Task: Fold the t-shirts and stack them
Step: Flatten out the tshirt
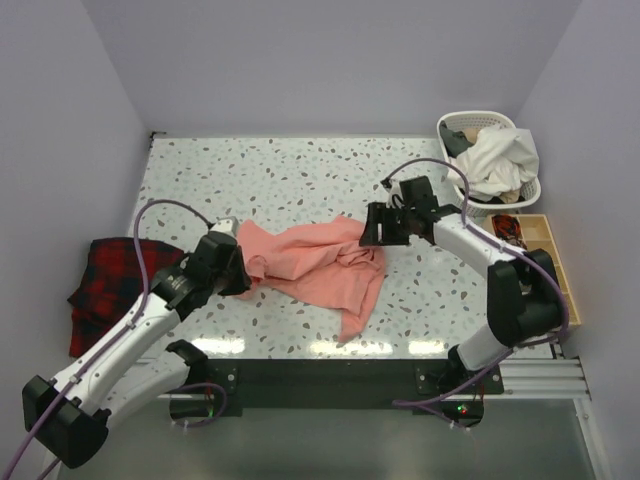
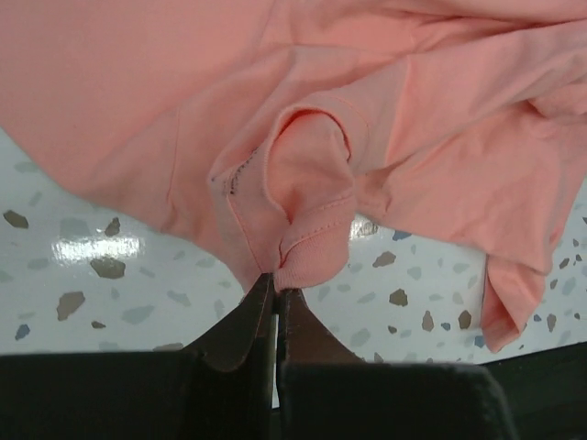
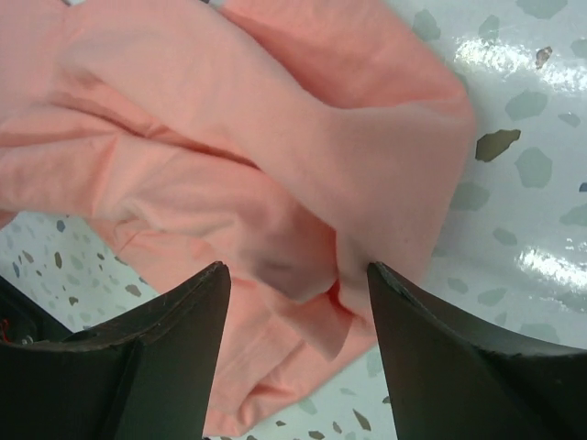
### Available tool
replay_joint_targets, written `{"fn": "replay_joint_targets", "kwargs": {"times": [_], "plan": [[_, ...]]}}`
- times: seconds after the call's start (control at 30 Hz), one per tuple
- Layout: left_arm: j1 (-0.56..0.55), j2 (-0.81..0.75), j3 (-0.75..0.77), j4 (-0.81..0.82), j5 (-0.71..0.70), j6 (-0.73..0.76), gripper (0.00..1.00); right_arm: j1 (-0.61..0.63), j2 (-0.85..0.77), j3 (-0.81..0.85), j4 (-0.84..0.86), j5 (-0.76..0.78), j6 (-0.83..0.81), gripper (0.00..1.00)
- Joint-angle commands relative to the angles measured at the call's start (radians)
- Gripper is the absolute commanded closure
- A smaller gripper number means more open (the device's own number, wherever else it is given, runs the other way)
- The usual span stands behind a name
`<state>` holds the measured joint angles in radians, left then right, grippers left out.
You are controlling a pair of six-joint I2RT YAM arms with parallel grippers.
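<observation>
Top external: crumpled salmon-pink t-shirt [image 1: 312, 262]

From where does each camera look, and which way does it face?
Top external: above and behind the arm bases, looking down at the table; the left arm and right arm show.
Left wrist: on the left arm, facing along the left gripper, shut on the t-shirt hem.
Right wrist: on the right arm, facing down past the open right gripper onto the t-shirt.
Shared: both wrist views show the same t-shirt.
</observation>
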<state>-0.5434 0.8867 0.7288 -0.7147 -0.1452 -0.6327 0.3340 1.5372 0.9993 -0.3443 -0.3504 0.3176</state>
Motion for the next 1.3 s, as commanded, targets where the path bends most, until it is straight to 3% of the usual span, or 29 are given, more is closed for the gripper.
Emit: {"fn": "replay_joint_targets", "kwargs": {"times": [0.0,0.1,0.13,0.2,0.23,0.3,0.47,0.73,0.8,0.97,1.27], "plan": [[0.0,-0.092,-0.055,-0.031,0.088,-0.127,1.0,0.003,0.089,0.091,0.03,0.01,-0.035,0.32],[0.0,-0.12,-0.058,-0.054,0.07,-0.154,1.0,0.004,0.13,0.137,0.031,0.054,-0.048,0.3],[0.0,-0.123,-0.055,-0.064,0.046,-0.162,0.73,0.003,0.135,0.15,0.036,0.057,-0.052,0.3],[0.0,-0.127,-0.029,-0.075,0.023,-0.171,0.43,0.005,0.135,0.206,0.004,0.048,-0.061,0.29],[0.0,-0.13,-0.019,-0.081,-0.002,-0.185,0.15,0.008,0.132,0.222,0.002,0.044,-0.072,0.27],[0.0,-0.149,0.017,-0.08,-0.042,-0.197,0.0,0.017,0.126,0.268,-0.008,0.048,-0.084,0.23],[0.002,-0.128,0.07,-0.002,-0.272,-0.199,0.0,0.031,0.184,0.409,-0.062,0.025,-0.127,0.21],[0.011,0.216,0.08,0.219,-0.52,-0.206,0.0,0.063,0.415,0.653,-0.154,0.004,-0.156,0.21],[0.034,0.295,0.072,0.271,-0.525,-0.188,0.0,0.065,0.439,0.702,-0.173,0.011,-0.161,0.21],[0.213,0.38,0.018,0.443,-0.418,-0.116,0.0,0.065,0.469,0.733,-0.18,0.005,-0.166,0.21],[0.333,0.428,-0.052,0.4,-0.32,-0.197,0.0,0.073,0.451,0.659,-0.15,-0.021,-0.161,0.21]]}}
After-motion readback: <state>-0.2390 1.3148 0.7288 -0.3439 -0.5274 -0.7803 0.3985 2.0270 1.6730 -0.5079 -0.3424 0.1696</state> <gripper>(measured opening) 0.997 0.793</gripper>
